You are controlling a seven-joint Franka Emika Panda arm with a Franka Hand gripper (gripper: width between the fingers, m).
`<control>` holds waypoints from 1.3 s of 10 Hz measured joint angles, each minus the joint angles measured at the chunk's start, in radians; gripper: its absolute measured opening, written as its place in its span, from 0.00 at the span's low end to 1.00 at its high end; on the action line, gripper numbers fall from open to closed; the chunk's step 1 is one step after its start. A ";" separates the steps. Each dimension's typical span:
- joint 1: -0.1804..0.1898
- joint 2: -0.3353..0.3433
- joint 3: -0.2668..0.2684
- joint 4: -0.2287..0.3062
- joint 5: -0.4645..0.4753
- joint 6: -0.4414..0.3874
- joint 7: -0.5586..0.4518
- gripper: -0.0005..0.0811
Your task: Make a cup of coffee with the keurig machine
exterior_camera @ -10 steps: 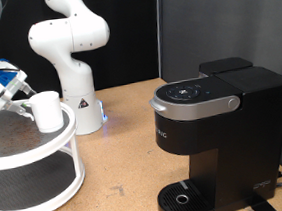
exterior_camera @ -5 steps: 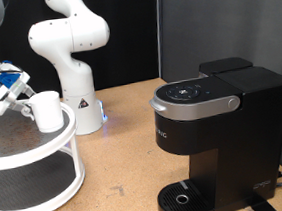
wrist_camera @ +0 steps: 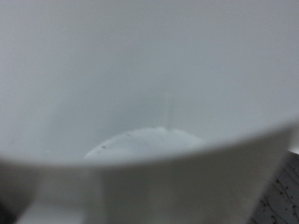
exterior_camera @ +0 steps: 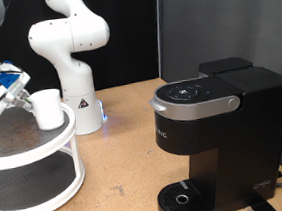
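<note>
The white cup [exterior_camera: 47,109] stands at the edge of the top shelf of a round white two-tier stand [exterior_camera: 46,165], at the exterior view's left. My gripper [exterior_camera: 25,102], with blue parts on the hand, is right against the cup's left side. In the wrist view the cup [wrist_camera: 149,84] fills nearly the whole picture, and I look into its white inside and over its rim; the fingers do not show there. The black keurig machine [exterior_camera: 216,133] stands at the exterior view's right, lid down, with its round drip tray [exterior_camera: 182,196] bare.
A second white robot arm [exterior_camera: 67,47] stands on its base behind the stand, with a blue light at its foot. A black curtain hangs behind. The wooden tabletop [exterior_camera: 121,158] lies between the stand and the machine.
My gripper and the cup have shifted very slightly to the right and up. Nothing else has moved.
</note>
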 joint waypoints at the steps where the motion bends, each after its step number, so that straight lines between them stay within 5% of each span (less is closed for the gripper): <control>1: -0.006 -0.014 0.007 0.002 0.008 -0.002 0.020 0.13; 7: -0.032 -0.168 0.149 0.039 0.085 -0.084 0.304 0.10; 10: -0.035 -0.173 0.192 0.051 0.069 -0.119 0.387 0.10; 13: -0.027 -0.174 0.231 0.015 0.125 -0.051 0.424 0.10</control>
